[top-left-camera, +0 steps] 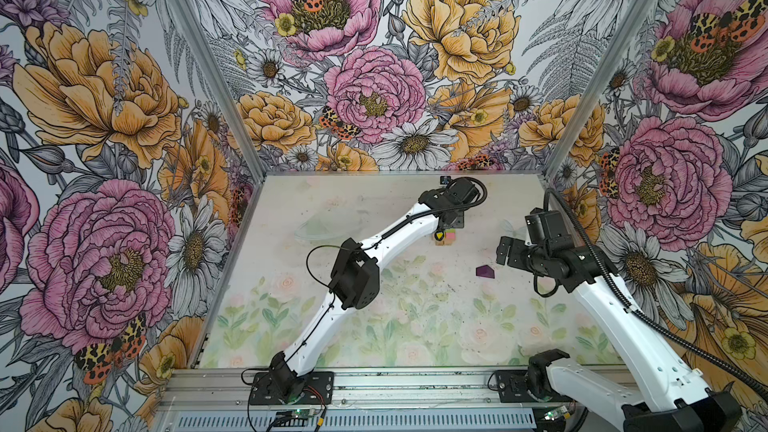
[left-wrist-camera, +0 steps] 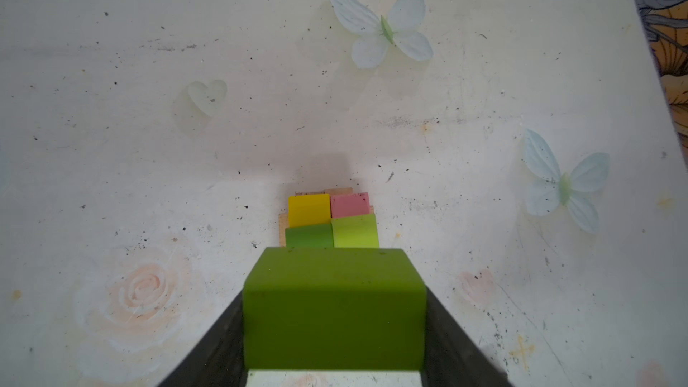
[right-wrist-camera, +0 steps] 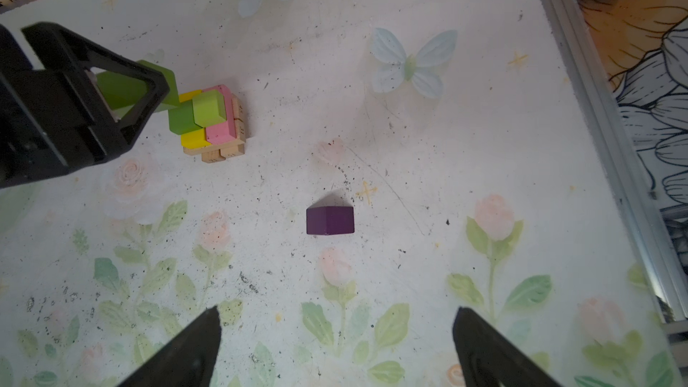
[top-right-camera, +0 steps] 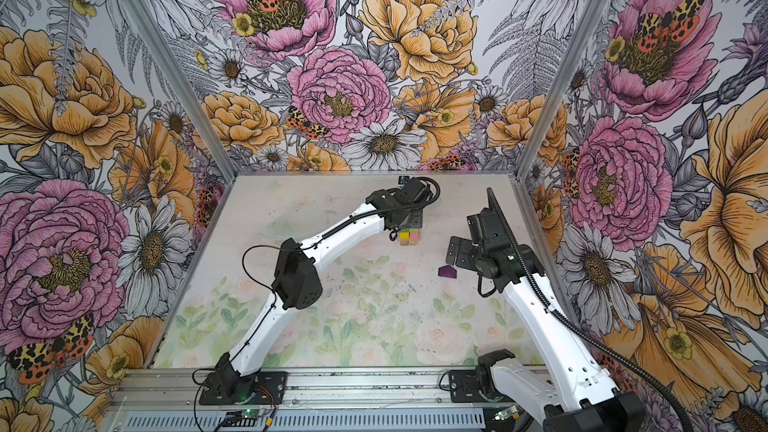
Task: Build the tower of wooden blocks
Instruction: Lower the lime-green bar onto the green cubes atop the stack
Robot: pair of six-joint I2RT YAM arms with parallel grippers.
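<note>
— Where is the wood block tower [right-wrist-camera: 214, 126] standing?

— It is standing in the far half of the table [right-wrist-camera: 465, 165], a little right of the middle. In both top views the left gripper [left-wrist-camera: 334, 294] is covering part of it

— What are that gripper's fingers [left-wrist-camera: 219, 340] doing?

— They are squeezing a green oblong [left-wrist-camera: 335, 314] between them, one dark finger pressing on each side, closed only as far as the oblong allows. They are holding it over the tower. Whether it is touching the top layer I cannot tell

— And the right gripper [right-wrist-camera: 337, 310]?

— Its fingers are standing wide apart, gripping nothing and touching nothing. It is hanging over the purple peaked piece [right-wrist-camera: 329, 220], which is lying alone on the table, nearer than the tower and to its right

— How many blocks are you counting?

— On the tower, one yellow oblong [right-wrist-camera: 193, 139] and one pink oblong [right-wrist-camera: 219, 130] are lying side by side. On top of them one stacked green cube [right-wrist-camera: 180, 119] is touching one lime brick [right-wrist-camera: 209, 107]. Under the colours, tan oblongs [right-wrist-camera: 223, 152] are lying in two crossed layers. I am seeing two ends in the lower layer, but I cannot count them all

— So what is the tally coming to?

— One stacked green cube and one gripped green oblong, plus one lime brick, one yellow, one pink, one purple piece and two grippers
</note>
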